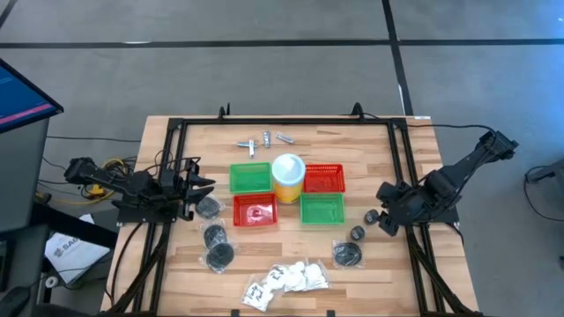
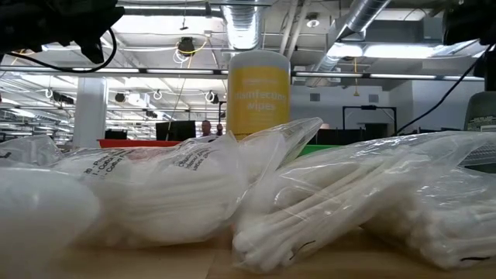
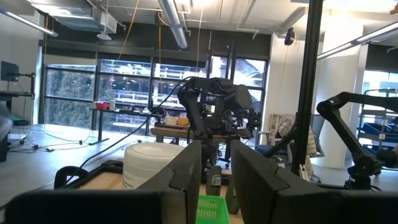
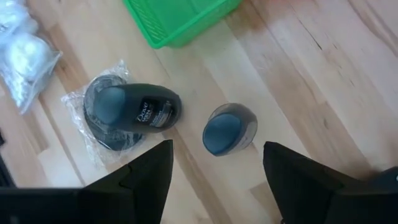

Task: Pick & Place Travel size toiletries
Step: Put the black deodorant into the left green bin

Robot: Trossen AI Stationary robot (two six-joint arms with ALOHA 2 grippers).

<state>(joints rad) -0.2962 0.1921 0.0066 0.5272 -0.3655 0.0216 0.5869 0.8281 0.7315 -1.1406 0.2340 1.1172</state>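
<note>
Open right pincer (image 4: 214, 165), dark bottle (image 4: 229, 128) below

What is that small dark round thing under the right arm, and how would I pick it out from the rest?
Start at the yellow cup mid-table, then go to the green basket on its right-hand near side. Just past that basket's corner, below the right tool, lies a small dark roll-on bottle. Unlike its neighbour, it sits apart on the wood, not beside a clear bag.
</note>
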